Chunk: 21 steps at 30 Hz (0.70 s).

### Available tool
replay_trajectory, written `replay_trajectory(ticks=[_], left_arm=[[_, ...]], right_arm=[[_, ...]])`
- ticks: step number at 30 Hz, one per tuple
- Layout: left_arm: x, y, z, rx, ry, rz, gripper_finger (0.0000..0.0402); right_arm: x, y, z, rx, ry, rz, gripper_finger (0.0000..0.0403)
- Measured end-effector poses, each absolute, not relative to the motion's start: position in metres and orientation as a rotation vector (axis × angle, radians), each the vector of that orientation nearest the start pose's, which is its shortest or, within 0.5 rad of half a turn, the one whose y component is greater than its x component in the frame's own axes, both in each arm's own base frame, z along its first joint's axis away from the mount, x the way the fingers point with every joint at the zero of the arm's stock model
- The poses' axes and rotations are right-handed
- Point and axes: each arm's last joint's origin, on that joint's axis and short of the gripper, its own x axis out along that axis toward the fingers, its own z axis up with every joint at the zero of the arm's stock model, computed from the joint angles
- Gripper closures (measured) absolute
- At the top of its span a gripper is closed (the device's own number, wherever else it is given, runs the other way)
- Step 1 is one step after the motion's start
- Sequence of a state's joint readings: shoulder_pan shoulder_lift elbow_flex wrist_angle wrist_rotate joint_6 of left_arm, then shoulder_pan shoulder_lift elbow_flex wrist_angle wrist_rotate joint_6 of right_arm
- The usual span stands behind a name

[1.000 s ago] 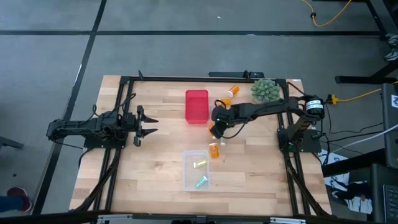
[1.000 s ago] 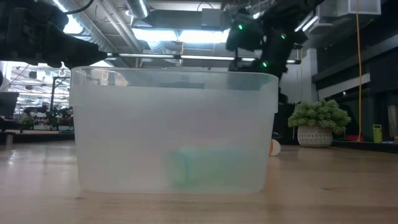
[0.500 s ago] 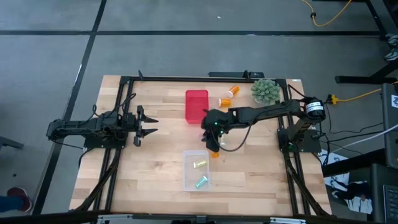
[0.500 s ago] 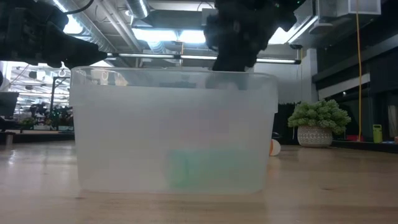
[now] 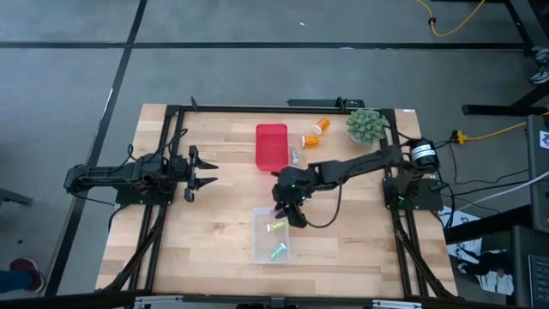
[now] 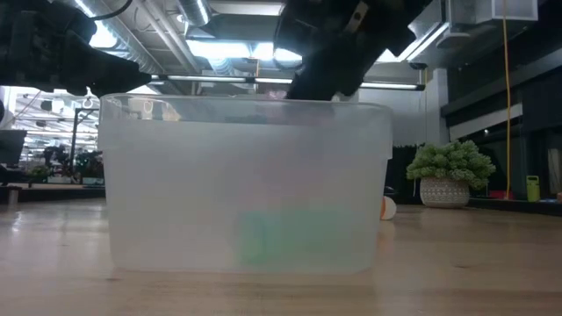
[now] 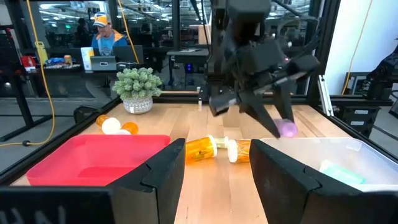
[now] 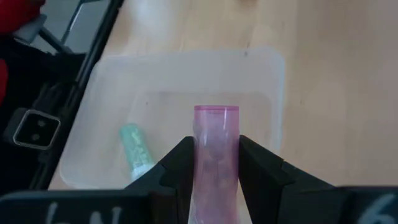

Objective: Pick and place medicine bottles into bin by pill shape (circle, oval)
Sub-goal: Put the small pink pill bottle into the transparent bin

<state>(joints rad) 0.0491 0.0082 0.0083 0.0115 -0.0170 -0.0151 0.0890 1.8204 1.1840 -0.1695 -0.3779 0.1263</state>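
From above, the right gripper [image 5: 281,209] is hanging at the upper edge of the clear bin [image 5: 256,254] in the lower middle of the frame, clenched on a pink bottle [image 5: 276,209]. Two bottles, one yellowish [image 5: 275,227] and one green [image 5: 276,252], are lying inside the bin. The red bin [image 5: 271,147] is sitting above it, with orange bottles [image 5: 314,131] near the plant [image 5: 364,125] at upper right. The left gripper [image 5: 209,171] is waiting at mid-left, fingers part open on nothing.

At table height, the clear bin's wall [image 6: 176,193] is filling the frame, with the right arm dark above its rim; a green blur [image 6: 281,239] is showing through.

In the left wrist view, the pink bottle [image 7: 287,129] is showing under the right gripper [image 7: 273,124], just over the bin's rim [image 7: 292,144] at right. Two orange bottles [image 7: 202,150] are lying beside that bin.

In the right wrist view, the pink bottle [image 8: 216,149] is sitting squarely between the fingers [image 8: 180,165], with the bin's floor [image 8: 249,124] beyond it and the green bottle [image 8: 135,149] to the left.

To my eye, the gripper should be carrying on past the rim, over bare floor clear of the green bottle, and only then letting go, low enough that the bottle isn't bouncing out.

I'm making out no readable label or writing anywhere.
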Motion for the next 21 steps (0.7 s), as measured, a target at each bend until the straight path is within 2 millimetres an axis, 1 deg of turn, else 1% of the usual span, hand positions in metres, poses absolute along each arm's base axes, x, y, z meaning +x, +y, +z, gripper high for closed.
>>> replay_trajectory(ticks=[1,5,13,21], left_arm=[[0.0975,0.0053,0.1669,-0.015,-0.012,0.066,0.0228],[0.0975,0.0053,0.1669,-0.015,-0.012,0.066,0.0228],[0.0975,0.0053,0.1670,-0.016,-0.013,0.066,0.0228],[0.0975,0.0053,0.1670,-0.016,-0.013,0.066,0.0228]], right_arm=[[0.3816,0.0450,0.1912,0.241,0.838,0.400,0.0291],[0.3862,0.0462,0.1922,0.244,0.787,0.437,0.0291],[0.3885,0.0463,0.1937,0.240,0.757,0.440,0.0287],[0.3886,0.0463,0.1938,0.239,0.755,0.440,0.0247]])
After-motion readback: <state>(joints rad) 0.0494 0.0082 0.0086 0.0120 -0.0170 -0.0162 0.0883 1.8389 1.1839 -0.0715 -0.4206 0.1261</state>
